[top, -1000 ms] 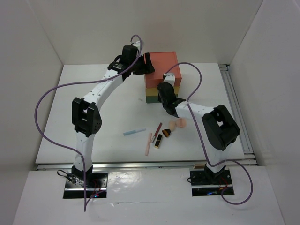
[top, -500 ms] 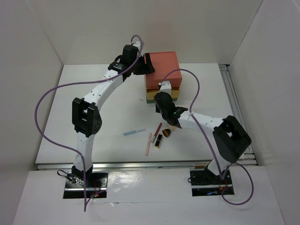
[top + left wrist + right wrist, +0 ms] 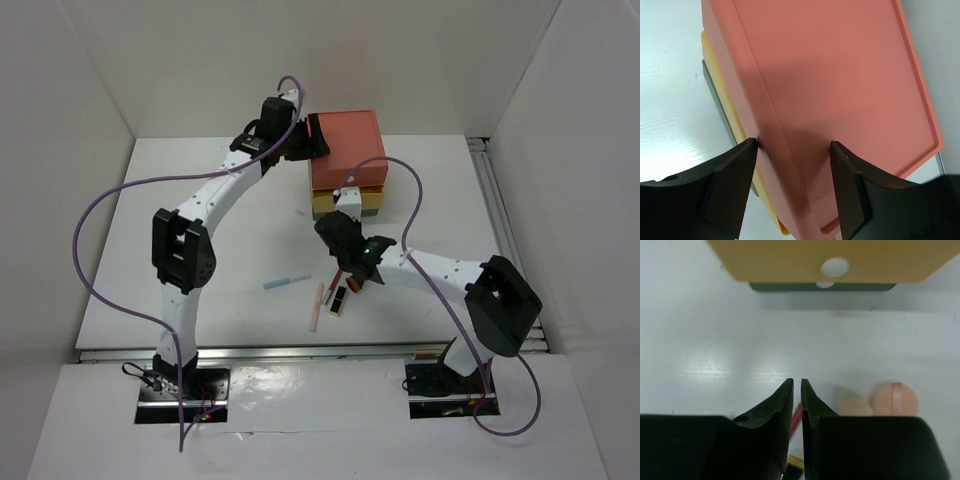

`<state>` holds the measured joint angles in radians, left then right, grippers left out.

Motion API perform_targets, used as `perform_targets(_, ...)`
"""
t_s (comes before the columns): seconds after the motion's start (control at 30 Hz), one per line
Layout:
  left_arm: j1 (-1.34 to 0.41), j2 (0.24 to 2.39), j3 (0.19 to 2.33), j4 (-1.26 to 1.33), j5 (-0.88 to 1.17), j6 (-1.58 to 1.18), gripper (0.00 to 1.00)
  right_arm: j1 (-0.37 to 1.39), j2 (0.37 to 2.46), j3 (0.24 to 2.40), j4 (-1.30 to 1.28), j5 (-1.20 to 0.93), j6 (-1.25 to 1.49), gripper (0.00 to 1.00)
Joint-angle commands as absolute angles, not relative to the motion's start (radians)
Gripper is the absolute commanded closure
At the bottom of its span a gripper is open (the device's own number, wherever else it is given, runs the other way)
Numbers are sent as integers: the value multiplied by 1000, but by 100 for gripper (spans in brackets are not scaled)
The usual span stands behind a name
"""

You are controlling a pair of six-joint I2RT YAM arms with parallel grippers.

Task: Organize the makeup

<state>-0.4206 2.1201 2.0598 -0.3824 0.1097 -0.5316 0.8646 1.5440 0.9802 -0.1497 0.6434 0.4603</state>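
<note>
The makeup lies in front of the box. There is a blue pencil (image 3: 287,281), a pink pencil (image 3: 317,307), a red pencil (image 3: 331,291) and a black-and-gold lipstick (image 3: 341,300). Two peach sponges (image 3: 894,399) show only in the right wrist view. My right gripper (image 3: 323,229) (image 3: 797,381) hovers well above the table, left of the sponges. Its jaws are all but together with nothing between them, and the red pencil (image 3: 796,417) shows through the slit. My left gripper (image 3: 316,141) (image 3: 793,142) stands open astride the back left corner of the coral box top (image 3: 840,75). Its left fingertip (image 3: 747,150) touches the box's side.
The coral, yellow and green drawer box (image 3: 346,160) stands at the back centre. In the right wrist view its yellow drawer front (image 3: 790,260) juts out above the green one (image 3: 790,287). White walls close in the table (image 3: 200,200) on three sides. A rail (image 3: 500,220) runs along the right edge.
My right arm has swung toward the near edge, away from the drawer box and over the sponges, while its jaws closed. The left arm has not moved.
</note>
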Motion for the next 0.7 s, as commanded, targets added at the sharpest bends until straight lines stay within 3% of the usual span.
perform_targets(0.0,-436,2125,2002,-548,94,-509,29,827,1542,1104,-245,756,508,80)
perform_targets(0.03,-436,2115,2002,-548,94,-509,29,793,1542,1126,-268,756,556,73)
perform_targets(0.07,-436,2115,2002,-548,94,-509,29,773,1533,1147,-299,756,602,55)
perform_targets(0.2,-436,2115,2002,-548,94,-500,29,709,1500,1145,-206,602,571,36)
perform_targets(0.37,-436,2115,2002,-548,103,-500,29,667,1514,1118,-126,490,326,35)
perform_targets(0.5,-436,2115,2002,-548,112,-500,29,646,1574,1160,-117,500,287,40)
perform_targets(0.67,-436,2115,2002,-548,112,-500,29,617,1623,1204,-107,457,285,40)
